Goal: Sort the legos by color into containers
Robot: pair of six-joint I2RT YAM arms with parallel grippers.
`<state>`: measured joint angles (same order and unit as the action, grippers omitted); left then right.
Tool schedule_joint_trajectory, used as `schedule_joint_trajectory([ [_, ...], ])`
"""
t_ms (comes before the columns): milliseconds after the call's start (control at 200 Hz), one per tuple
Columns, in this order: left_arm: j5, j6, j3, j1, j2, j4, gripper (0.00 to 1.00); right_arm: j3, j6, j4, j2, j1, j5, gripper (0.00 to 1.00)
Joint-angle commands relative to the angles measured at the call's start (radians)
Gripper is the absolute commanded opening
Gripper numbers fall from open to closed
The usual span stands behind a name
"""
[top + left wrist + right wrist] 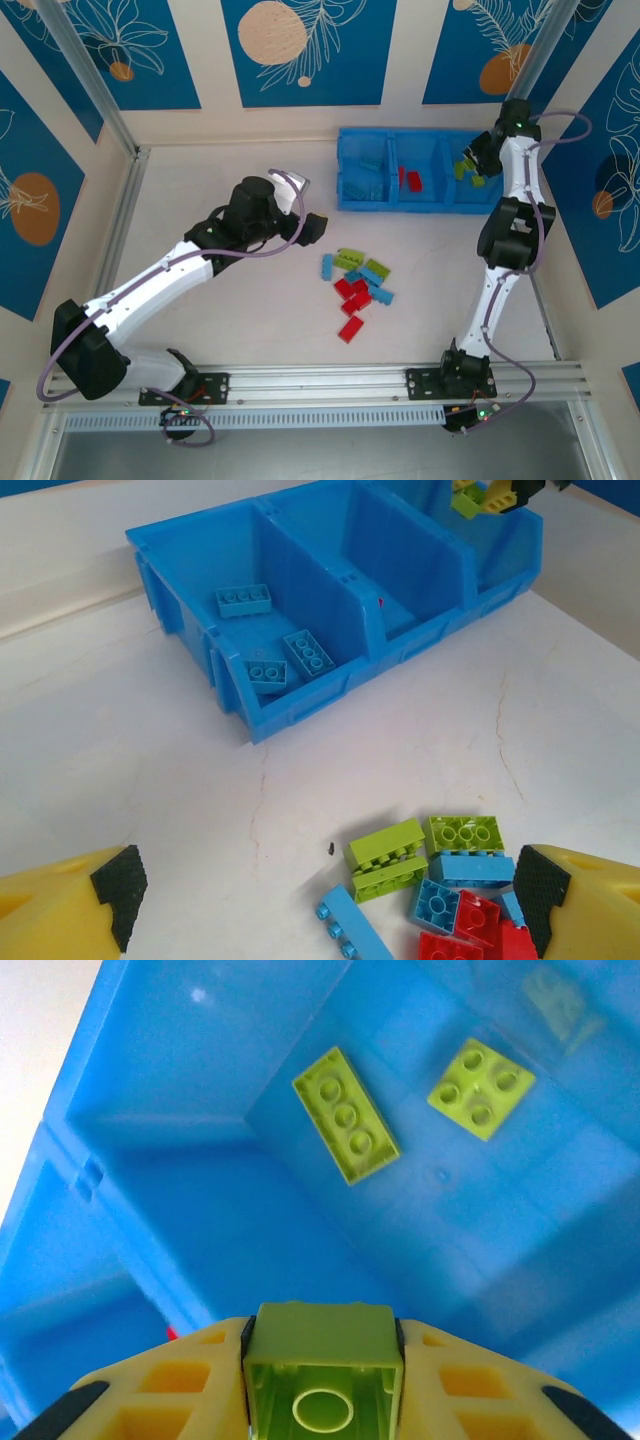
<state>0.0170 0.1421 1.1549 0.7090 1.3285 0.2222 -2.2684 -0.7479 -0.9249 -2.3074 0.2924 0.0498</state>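
While a lime green brick (322, 1390) is clamped in the right gripper (320, 1352) above the blue tray's (300, 715) right compartment (530, 1210), the left gripper (330, 895) is held wide open over the loose bricks (440, 885).

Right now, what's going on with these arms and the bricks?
The right gripper holds a lime green brick above the right compartment of the tray, where two green bricks lie. The left gripper is open near the loose pile of red, blue and green bricks on the table. Blue bricks lie in the left compartment, red in the middle.
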Motion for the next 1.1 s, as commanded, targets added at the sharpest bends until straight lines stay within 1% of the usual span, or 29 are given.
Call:
schedule_joint_trajectory([
  [0,-0.023,0.045,0.025,0.001,-0.003,0.031,0.96,-0.167,-0.060,-0.107,-0.057,0.028,-0.077,0.57],
  [40,-0.031,0.048,0.021,0.001,-0.007,0.040,0.96,-0.200,-0.061,-0.123,-0.071,0.030,-0.089,0.64],
  [110,-0.043,0.051,0.008,0.001,-0.012,0.039,0.96,-0.203,-0.055,-0.125,-0.054,0.025,-0.110,0.71],
  [175,-0.047,0.051,-0.006,0.000,-0.017,0.030,0.96,-0.172,-0.039,-0.119,-0.015,0.017,-0.133,0.73],
  [245,-0.045,0.043,-0.012,0.000,-0.015,0.024,0.96,-0.100,-0.023,-0.104,0.047,0.011,-0.166,0.75],
  [290,-0.039,0.036,-0.012,0.001,-0.010,0.023,0.96,-0.008,-0.017,-0.066,0.110,0.010,-0.221,0.76],
  [365,-0.030,0.022,-0.008,0.001,-0.002,0.020,0.96,0.153,-0.005,-0.020,0.219,0.002,-0.272,0.77],
  [530,-0.007,0.001,-0.009,-0.001,0.006,0.013,0.97,0.515,0.075,0.040,0.484,-0.067,-0.281,0.79],
  [585,-0.004,-0.013,-0.015,0.000,0.000,0.024,0.97,0.623,0.107,0.055,0.573,-0.113,-0.281,0.79],
  [680,-0.015,-0.023,-0.043,0.000,-0.028,0.040,0.97,0.789,0.170,0.065,0.716,-0.222,-0.237,0.79],
  [805,-0.003,-0.028,-0.106,-0.001,-0.078,0.037,0.97,0.912,0.251,0.044,0.824,-0.440,-0.112,0.78],
  [885,0.014,-0.032,-0.135,-0.002,-0.095,0.039,0.97,0.963,0.290,0.035,0.835,-0.559,-0.039,0.78],
  [980,0.027,-0.026,-0.156,-0.001,-0.100,0.034,0.97,0.988,0.324,0.039,0.803,-0.641,0.023,0.78],
  [1095,0.049,-0.001,-0.169,0.001,-0.092,0.003,0.97,1.007,0.384,0.081,0.735,-0.679,-0.023,0.77],
])
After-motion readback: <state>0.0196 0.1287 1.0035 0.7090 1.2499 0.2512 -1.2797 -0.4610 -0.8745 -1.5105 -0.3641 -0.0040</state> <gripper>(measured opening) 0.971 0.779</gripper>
